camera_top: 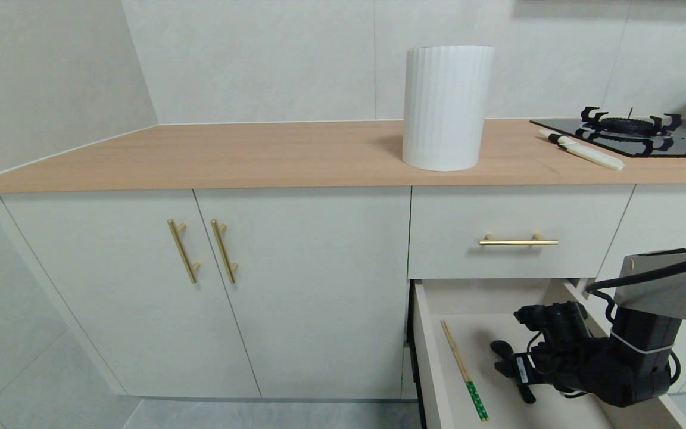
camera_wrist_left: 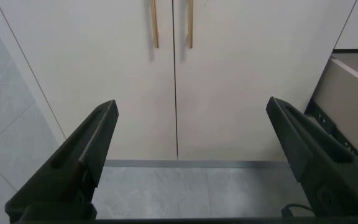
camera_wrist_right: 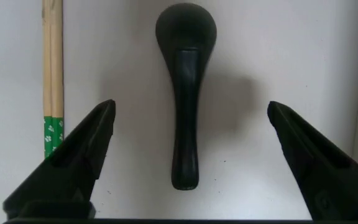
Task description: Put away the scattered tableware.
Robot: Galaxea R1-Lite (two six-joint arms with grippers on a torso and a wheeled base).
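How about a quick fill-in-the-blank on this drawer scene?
The black spoon lies in the open ____. The chopsticks beside it have ____ patterned ends. The right claw above the spoon is ____. The white ribbed container stands on the ____.
Missing: drawer; green; open; countertop.

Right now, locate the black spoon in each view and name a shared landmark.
Head view: black spoon on the open drawer's floor, lower right.
Left wrist view: not in it.
Right wrist view: spoon centred between the right gripper's open fingers.
Landmark: green-tipped chopsticks alongside it.
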